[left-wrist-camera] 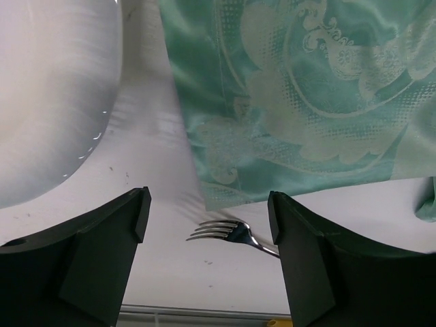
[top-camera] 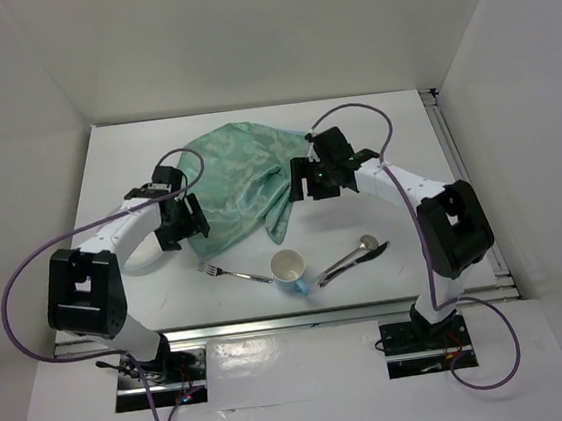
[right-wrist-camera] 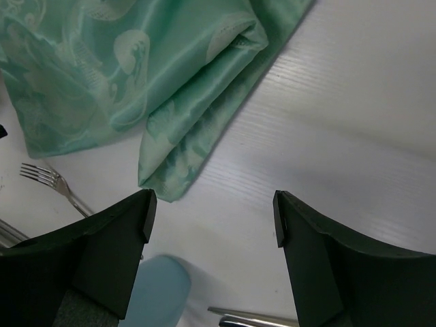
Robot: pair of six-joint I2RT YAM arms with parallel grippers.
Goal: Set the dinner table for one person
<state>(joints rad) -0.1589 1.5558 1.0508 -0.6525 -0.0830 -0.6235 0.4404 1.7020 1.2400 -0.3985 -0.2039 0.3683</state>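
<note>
- Top external view: we are judging the placemat step to be in hand. The pale green placemat [top-camera: 243,179] is lying crumpled and folded over on the worktop [top-camera: 393,128], between the arms.
- The left end effector [top-camera: 187,230] and right end effector [top-camera: 305,183] are hovering at opposite edges of the cloth, fingers apart, gripping nothing.
- Next, we are expecting each to need a pinch on an edge, then a pull outward to flatten the cloth.
- The mug is showing an empty inside, and the white plate [left-wrist-camera: 48,102] is looking bare where we can see it. The fork [top-camera: 229,271], spoon [top-camera: 365,244] and knife [top-camera: 345,265] are lying beside the cup.
</note>
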